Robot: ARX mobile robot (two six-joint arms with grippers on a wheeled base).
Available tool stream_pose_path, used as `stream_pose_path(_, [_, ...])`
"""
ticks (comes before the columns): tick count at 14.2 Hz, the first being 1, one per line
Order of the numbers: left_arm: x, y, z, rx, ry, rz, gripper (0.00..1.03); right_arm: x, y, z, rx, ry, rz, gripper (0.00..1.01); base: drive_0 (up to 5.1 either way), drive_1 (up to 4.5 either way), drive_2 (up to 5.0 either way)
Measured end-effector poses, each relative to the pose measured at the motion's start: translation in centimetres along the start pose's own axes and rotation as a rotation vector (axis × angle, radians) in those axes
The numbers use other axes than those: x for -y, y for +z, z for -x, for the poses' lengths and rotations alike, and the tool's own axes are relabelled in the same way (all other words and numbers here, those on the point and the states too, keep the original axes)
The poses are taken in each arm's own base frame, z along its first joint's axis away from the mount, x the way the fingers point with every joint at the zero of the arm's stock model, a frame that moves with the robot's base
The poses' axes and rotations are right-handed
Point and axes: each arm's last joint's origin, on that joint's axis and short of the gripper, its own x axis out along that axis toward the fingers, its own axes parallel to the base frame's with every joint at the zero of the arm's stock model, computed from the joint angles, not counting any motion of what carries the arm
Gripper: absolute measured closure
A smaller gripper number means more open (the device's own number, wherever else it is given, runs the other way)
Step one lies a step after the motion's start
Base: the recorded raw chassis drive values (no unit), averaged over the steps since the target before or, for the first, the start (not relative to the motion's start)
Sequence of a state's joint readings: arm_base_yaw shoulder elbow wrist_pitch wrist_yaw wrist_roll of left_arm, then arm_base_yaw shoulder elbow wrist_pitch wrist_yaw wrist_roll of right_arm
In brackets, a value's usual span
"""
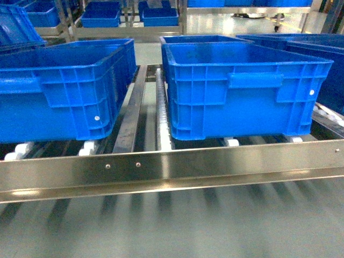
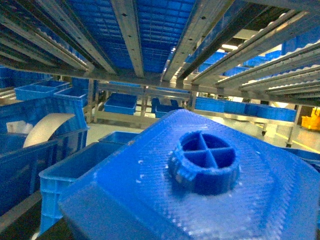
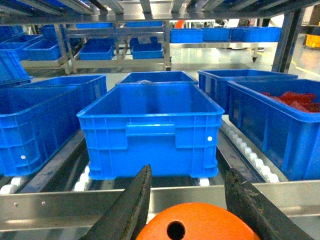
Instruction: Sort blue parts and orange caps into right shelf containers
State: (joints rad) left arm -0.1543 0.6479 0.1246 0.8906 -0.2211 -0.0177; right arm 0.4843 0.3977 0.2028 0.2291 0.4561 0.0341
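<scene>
Looked out onto a pale, glossy floor (image 3: pixel 225 60) at the far side, streaked with white glare from lamps overhead. Carried further steel racks (image 3: pixel 64 47) along the far left and centre, stacked with small blue bins (image 3: pixel 95 50). Brightened towards the far right, with a yellow shape (image 2: pixel 311 120) too blurred to tell there.

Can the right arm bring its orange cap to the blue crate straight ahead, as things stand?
Probably yes. The right gripper holds the orange cap, and only the low steel rail lies before the crate, whose top is open.
</scene>
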Motion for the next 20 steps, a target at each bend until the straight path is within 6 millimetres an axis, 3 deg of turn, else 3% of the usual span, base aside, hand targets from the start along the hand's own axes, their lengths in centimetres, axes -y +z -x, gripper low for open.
stream_pose_path(8, [0.0,-0.07,-0.03,-0.004,0.0,-0.001,0.44,0.0,0.03,0.0,0.003,0.0,-0.001,0.61,0.1,4.12,-4.0])
stream_pose_path(20, [-0.01,-0.07,-0.03,-0.004,0.001,-0.001,0.44,0.0,0.03,0.0,0.003,0.0,-0.001,0.61,0.0,0.0,0.0])
